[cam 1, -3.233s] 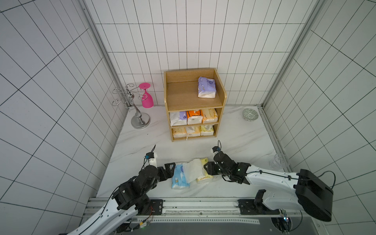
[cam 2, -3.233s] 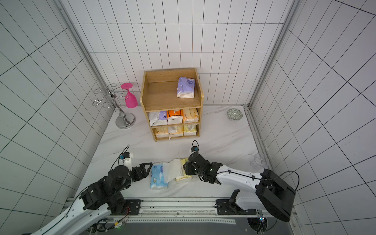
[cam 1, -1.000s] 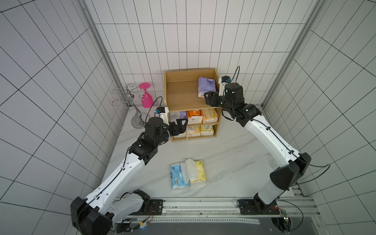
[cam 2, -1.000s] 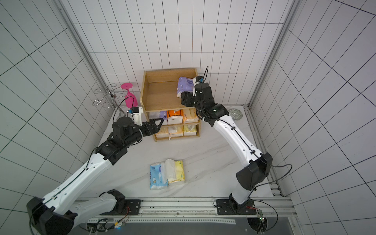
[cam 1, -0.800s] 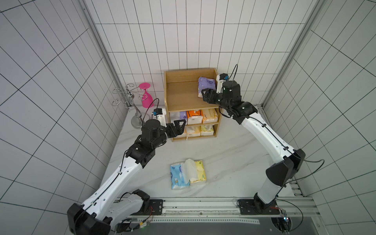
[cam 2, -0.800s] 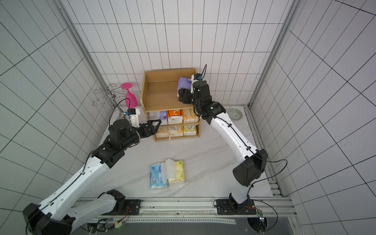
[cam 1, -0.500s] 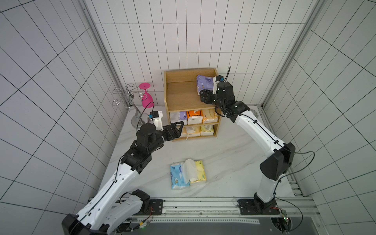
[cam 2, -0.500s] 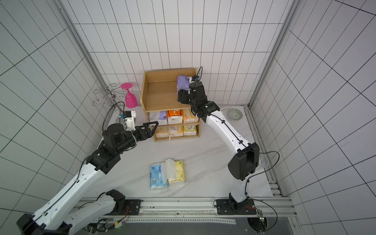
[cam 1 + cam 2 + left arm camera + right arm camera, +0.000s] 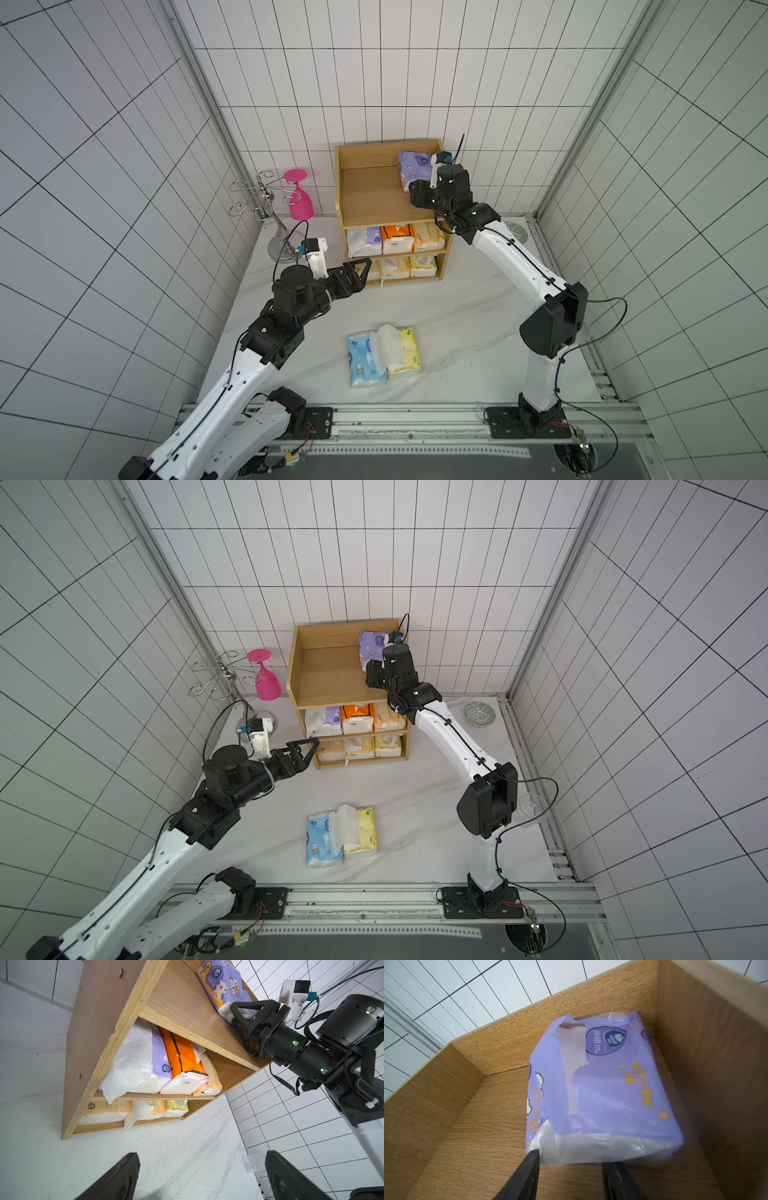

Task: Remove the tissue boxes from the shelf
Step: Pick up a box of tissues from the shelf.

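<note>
The light-wood shelf (image 9: 374,199) (image 9: 328,675) stands at the back wall. A purple tissue pack (image 9: 411,168) (image 9: 602,1088) lies on its top board, in the back right corner. My right gripper (image 9: 415,195) (image 9: 571,1159) reaches over the top board. Its jaws are partly apart, with the fingertips against the pack's near end. The middle tier holds purple (image 9: 365,241), orange (image 9: 397,239) and pale orange (image 9: 428,237) packs. More packs (image 9: 423,266) fill the bottom tier. My left gripper (image 9: 361,266) (image 9: 202,1167) hovers open and empty before the bottom tier's left end.
A light blue pack (image 9: 361,365) and a yellow pack (image 9: 405,353) lie side by side on the marble table near the front. A wire cup rack (image 9: 262,199) with a pink glass (image 9: 300,199) stands left of the shelf. A clear cup (image 9: 530,808) lies by the right wall.
My right gripper has pushed further onto the top board and is closing its jaws at the purple pack, which has slid toward the back wall. My left arm has risen toward the shelf and is now drawing back and lower.
</note>
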`<state>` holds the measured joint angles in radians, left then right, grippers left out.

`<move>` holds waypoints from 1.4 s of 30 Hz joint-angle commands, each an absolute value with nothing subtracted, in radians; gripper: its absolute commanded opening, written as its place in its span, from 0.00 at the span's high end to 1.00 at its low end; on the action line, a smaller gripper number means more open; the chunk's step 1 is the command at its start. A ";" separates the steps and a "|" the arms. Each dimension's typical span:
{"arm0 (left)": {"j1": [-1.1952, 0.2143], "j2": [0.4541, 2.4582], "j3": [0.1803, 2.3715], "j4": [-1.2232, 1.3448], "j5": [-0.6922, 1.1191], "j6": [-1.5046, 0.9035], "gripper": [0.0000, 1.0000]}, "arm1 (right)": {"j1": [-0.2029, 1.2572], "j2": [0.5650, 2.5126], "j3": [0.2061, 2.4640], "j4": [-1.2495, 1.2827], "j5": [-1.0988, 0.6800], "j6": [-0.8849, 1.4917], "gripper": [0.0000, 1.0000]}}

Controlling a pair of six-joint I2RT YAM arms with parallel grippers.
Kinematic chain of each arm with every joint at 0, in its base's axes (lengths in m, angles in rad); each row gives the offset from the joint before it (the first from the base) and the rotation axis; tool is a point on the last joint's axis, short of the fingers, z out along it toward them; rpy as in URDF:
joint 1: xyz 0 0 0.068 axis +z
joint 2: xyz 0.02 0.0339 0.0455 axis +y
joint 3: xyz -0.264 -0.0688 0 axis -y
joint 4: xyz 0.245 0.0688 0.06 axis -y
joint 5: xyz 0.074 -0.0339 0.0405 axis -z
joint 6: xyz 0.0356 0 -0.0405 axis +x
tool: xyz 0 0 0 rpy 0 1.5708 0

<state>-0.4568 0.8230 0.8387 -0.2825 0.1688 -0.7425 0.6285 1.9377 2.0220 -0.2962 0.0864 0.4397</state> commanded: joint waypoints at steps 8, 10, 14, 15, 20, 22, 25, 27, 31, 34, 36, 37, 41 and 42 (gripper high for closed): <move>-0.454 0.778 0.813 -0.314 0.173 -0.750 0.02 | 0.620 1.940 2.047 -0.298 0.008 0.406 0.98; -0.454 0.778 0.813 -0.315 0.181 -0.755 0.02 | 0.623 1.908 2.012 -0.294 -0.006 0.395 1.00; -0.455 0.776 0.798 -0.310 0.192 -0.773 0.02 | 0.630 1.824 1.916 -0.292 -0.054 0.381 1.00; -0.455 0.775 0.791 -0.306 0.192 -0.778 0.02 | 0.634 1.800 1.888 -0.293 -0.067 0.378 1.00; -0.457 0.767 0.772 -0.293 0.198 -0.805 0.02 | 0.663 1.674 1.727 -0.279 -0.082 0.363 1.00; -0.458 0.764 0.772 -0.293 0.199 -0.812 0.02 | 0.677 1.629 1.674 -0.275 -0.084 0.363 1.00; -0.463 0.761 0.775 -0.293 0.201 -0.822 0.02 | 0.692 1.582 1.637 -0.284 -0.122 0.364 1.00; -0.470 0.761 0.780 -0.293 0.199 -0.826 0.02 | 0.697 1.571 1.645 -0.313 -0.156 0.362 0.83; -0.505 0.758 0.788 -0.296 0.175 -0.824 0.02 | 0.701 1.509 1.638 -0.352 -0.106 0.354 0.43; -0.528 0.759 0.788 -0.295 0.151 -0.819 0.02 | 0.693 1.455 1.625 -0.347 -0.037 0.347 0.38; -0.537 0.765 0.787 -0.286 0.142 -0.818 0.02 | 0.669 1.468 1.673 -0.387 -0.059 0.351 0.38; -0.539 0.768 0.783 -0.276 0.140 -0.818 0.02 | 0.660 1.492 1.716 -0.419 -0.078 0.343 0.37; -0.550 0.782 0.782 -0.264 0.152 -0.824 0.02 | 0.653 1.598 1.874 -0.531 -0.084 0.315 0.34; -0.553 0.782 0.783 -0.265 0.156 -0.824 0.02 | 0.654 1.617 1.895 -0.537 -0.072 0.311 0.34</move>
